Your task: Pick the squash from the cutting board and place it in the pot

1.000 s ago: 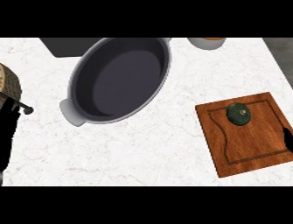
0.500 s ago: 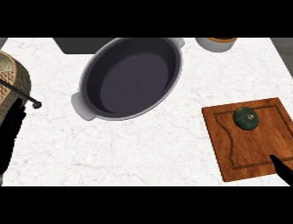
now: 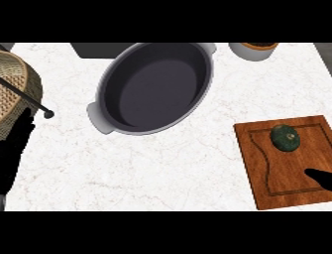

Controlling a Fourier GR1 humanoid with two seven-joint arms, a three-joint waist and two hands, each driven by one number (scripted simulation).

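Now my right robot hand (image 3: 331,181), fingers straight, has crept onto the brown wooden cutting board (image 3: 285,186), with the dark green round squash (image 3: 285,138) just ahead, ungrasped.

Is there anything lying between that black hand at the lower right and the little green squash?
No. In the head view, only bare cutting board separates the right hand from the squash.

White marble counter (image 3: 168,163), wicker basket (image 3: 0,92) at left, grey floor beyond.
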